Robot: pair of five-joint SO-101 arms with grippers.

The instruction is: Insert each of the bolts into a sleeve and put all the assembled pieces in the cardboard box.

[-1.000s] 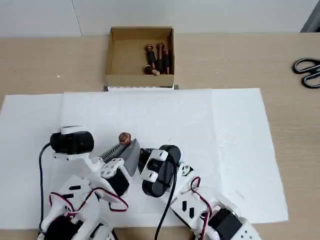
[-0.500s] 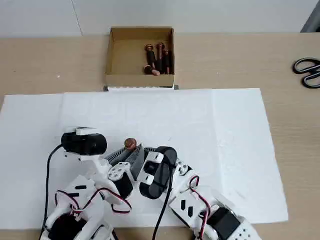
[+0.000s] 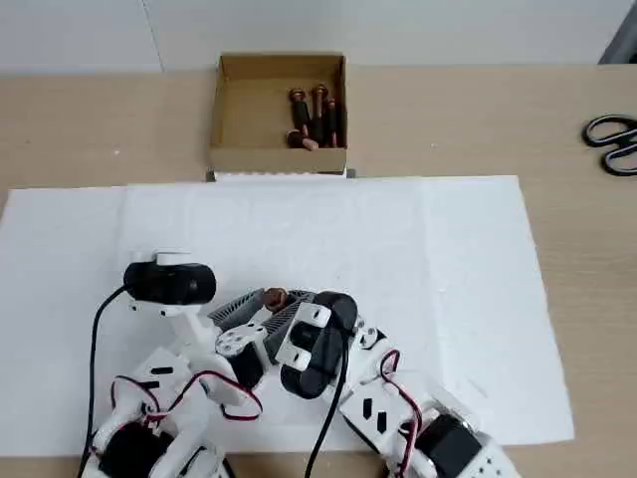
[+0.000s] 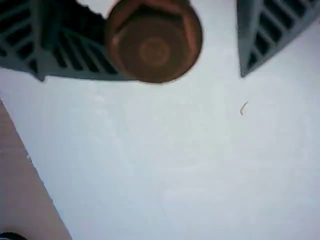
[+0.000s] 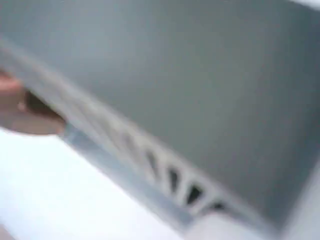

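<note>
Over the last sec the left gripper (image 4: 175,67) brings its bolt (image 4: 152,42) back toward the arms, head now just beside the right gripper (image 3: 299,311) (already in the sleeve, left letting go). Left is open around the bolt; right holds the piece. Bolt: copper-toned metal, hexagonal head. Cardboard box (image 3: 227,110) sits well apart, w/ finished pieces (image 3: 314,118) inside.

A wooden table (image 3: 478,119) carries a large sheet of white paper (image 3: 468,299) across its near part. The cardboard box (image 3: 279,158) stands just beyond the paper's far edge. Black scissors (image 3: 612,142) lie at the right edge.
</note>
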